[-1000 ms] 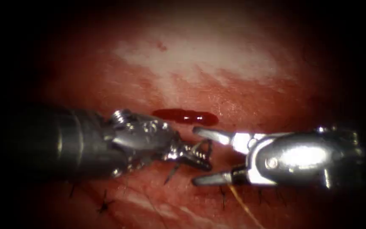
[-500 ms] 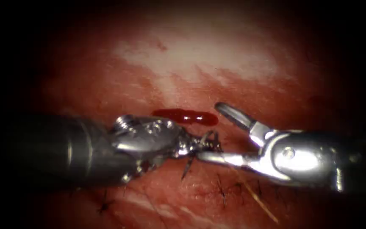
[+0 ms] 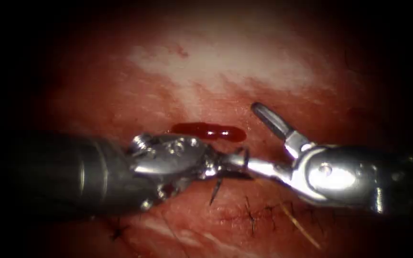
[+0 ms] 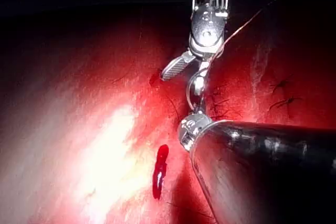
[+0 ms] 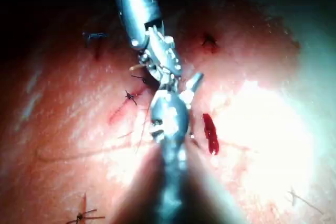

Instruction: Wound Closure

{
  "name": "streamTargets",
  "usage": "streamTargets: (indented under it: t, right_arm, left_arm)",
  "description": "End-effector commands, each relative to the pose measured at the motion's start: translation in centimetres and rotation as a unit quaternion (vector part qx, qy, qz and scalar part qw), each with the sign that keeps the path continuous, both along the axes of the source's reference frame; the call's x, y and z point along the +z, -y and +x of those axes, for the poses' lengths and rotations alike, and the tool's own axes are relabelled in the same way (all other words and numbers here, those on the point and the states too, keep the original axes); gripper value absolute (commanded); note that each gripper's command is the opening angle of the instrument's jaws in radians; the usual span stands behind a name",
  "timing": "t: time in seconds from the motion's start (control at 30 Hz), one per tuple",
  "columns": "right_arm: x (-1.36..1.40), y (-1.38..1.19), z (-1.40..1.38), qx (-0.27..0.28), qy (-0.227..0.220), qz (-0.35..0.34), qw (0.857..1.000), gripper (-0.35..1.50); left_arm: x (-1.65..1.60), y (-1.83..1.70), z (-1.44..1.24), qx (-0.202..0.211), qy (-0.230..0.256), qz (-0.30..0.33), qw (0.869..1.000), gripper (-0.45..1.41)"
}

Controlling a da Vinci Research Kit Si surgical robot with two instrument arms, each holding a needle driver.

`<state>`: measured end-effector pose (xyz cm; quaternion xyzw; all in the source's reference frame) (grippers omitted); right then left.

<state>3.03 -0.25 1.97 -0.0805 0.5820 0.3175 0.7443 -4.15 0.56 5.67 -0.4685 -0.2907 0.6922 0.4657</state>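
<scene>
My left tool (image 3: 233, 165) comes in from the left with its jaws shut on the curved needle (image 3: 241, 155), held off the tissue (image 3: 225, 62). In the left wrist view the needle (image 4: 189, 86) is a thin arc between both tools. My right tool (image 3: 247, 134) stands open: one jaw points up and away, the other lies flat against the left tool's tips at the needle. A dark short point (image 3: 214, 191) hangs under the left jaws. A pale thread (image 3: 298, 224) trails down to the right, and the thread (image 4: 242, 25) also runs past the right tool's wrist.
A small pool of red fluid (image 3: 209, 131) lies just above the tools. Dark stitches (image 3: 252, 215) cross the cut below the tools, and a knot with cut ends (image 3: 118, 231) sits lower left. The left shaft (image 3: 72, 172) covers the tissue on the left.
The right tool turned upward and spread its jaws wider, its lower jaw now meeting the left tool's tips. The left tool shifted slightly right and down with the needle.
</scene>
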Motion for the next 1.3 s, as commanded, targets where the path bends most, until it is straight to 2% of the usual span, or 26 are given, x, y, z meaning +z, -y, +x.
streamTargets:
  t: [0.03,0.1,0.13,0.17,0.43,0.47,0.53,0.63,0.7,0.77,0.9,1.0,1.07,1.13,1.17,1.2,1.23,1.3]
  right_arm:
    - [0.06,0.06,0.06,-0.005,-0.002,-0.002,1.000,0.66]
    - [0.07,0.08,0.06,-0.017,-0.002,-0.007,1.000,0.32]
    - [0.07,0.09,0.07,-0.026,0.000,-0.014,1.000,-0.11]
    - [0.08,0.11,0.07,-0.039,-0.001,-0.021,0.999,-0.35]
    - [0.08,0.15,0.06,-0.074,0.008,-0.034,0.997,-0.35]
    - [0.08,0.15,0.05,-0.078,0.009,-0.036,0.996,-0.35]
    - [0.08,0.16,0.04,-0.082,0.013,-0.036,0.996,-0.35]
    - [0.07,0.15,0.00,-0.088,0.018,-0.042,0.995,-0.35]
    - [0.07,0.15,-0.04,-0.094,0.023,-0.051,0.994,-0.35]
    - [0.08,0.12,-0.11,-0.101,0.028,-0.060,0.993,-0.35]
    - [0.12,0.06,-0.21,-0.101,0.036,-0.066,0.992,-0.35]
    - [0.17,0.01,-0.27,-0.098,0.040,-0.066,0.992,-0.35]
    - [0.19,-0.02,-0.30,-0.097,0.041,-0.066,0.992,-0.35]
    - [0.21,-0.03,-0.30,-0.096,0.042,-0.066,0.992,-0.35]
    - [0.21,-0.03,-0.30,-0.096,0.042,-0.066,0.992,-0.35]
    - [0.22,-0.04,-0.30,-0.096,0.043,-0.066,0.992,-0.35]
    - [0.24,-0.07,-0.29,-0.095,0.044,-0.066,0.992,-0.35]
    - [0.26,-0.10,-0.29,-0.093,0.045,-0.066,0.992,-0.35]
  left_arm:
    - [0.04,0.03,-0.05,0.000,0.000,0.001,1.000,-0.45]
    - [0.04,0.04,-0.06,0.001,0.001,0.001,1.000,-0.45]
    - [0.04,0.04,-0.06,0.001,0.001,0.001,1.000,-0.45]
    - [0.04,0.04,-0.06,0.001,0.001,0.001,1.000,-0.45]
    - [0.03,0.02,-0.07,0.001,-0.001,-0.004,1.000,-0.45]
    - [0.03,0.01,-0.07,0.008,0.000,-0.017,1.000,-0.15]
    - [0.04,-0.01,-0.07,0.029,-0.004,-0.072,0.997,0.34]
    - [0.08,-0.04,-0.06,0.046,-0.024,-0.151,0.987,0.96]
    - [0.10,-0.06,-0.04,0.049,-0.037,-0.176,0.982,1.14]
    - [0.14,-0.06,0.03,0.048,-0.047,-0.189,0.980,1.20]
    - [0.18,-0.02,0.16,0.046,-0.056,-0.198,0.978,1.16]
    - [0.27,0.01,0.28,0.067,-0.061,-0.209,0.974,0.96]
    - [0.37,0.02,0.33,0.080,-0.056,-0.208,0.973,0.69]
    - [0.51,0.04,0.36,0.089,-0.049,-0.211,0.972,0.32]
    - [0.58,0.05,0.37,0.093,-0.046,-0.213,0.972,0.22]
    - [0.65,0.06,0.37,0.097,-0.043,-0.214,0.971,-0.01]
    - [0.83,0.08,0.38,0.105,-0.039,-0.219,0.969,-0.40]
    - [0.97,0.10,0.38,0.111,-0.036,-0.222,0.968,-0.45]
